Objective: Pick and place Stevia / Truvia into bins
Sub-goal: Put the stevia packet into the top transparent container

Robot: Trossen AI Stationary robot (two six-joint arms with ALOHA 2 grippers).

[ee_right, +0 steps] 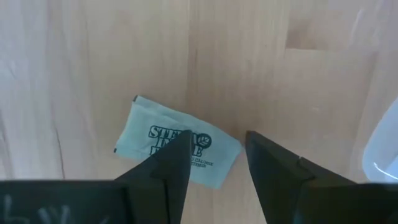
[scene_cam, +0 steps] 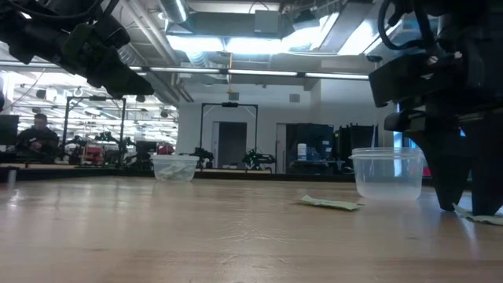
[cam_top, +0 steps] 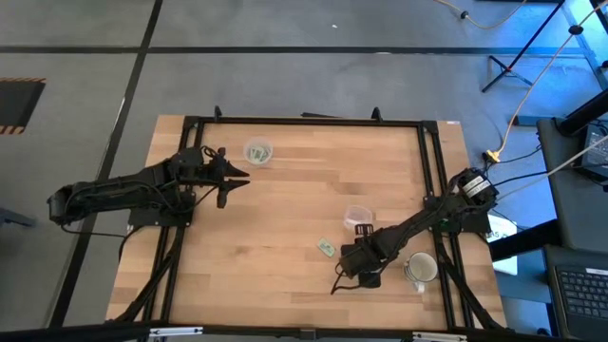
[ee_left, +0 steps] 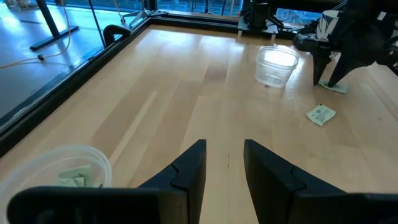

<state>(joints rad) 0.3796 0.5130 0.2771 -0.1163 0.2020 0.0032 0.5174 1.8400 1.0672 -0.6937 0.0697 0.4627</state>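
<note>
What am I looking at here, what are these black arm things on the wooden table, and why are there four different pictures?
These are two robot arms at a wooden table, each ending in two fingers. They sort sweetener packets into clear cups.

One picture looks straight down from above, one looks level across the tabletop, and the other two come from cameras on each arm's wrist.

The left gripper hangs above the table beside a cup that already holds green packets. Its fingers are open and hold nothing.

The right gripper is down over a packet lying flat on the wood, one open finger on each side, not yet gripping it. Nearby stand an empty-looking second cup and a white mug. Another packet lies loose.

A person sits in the room behind.
</note>
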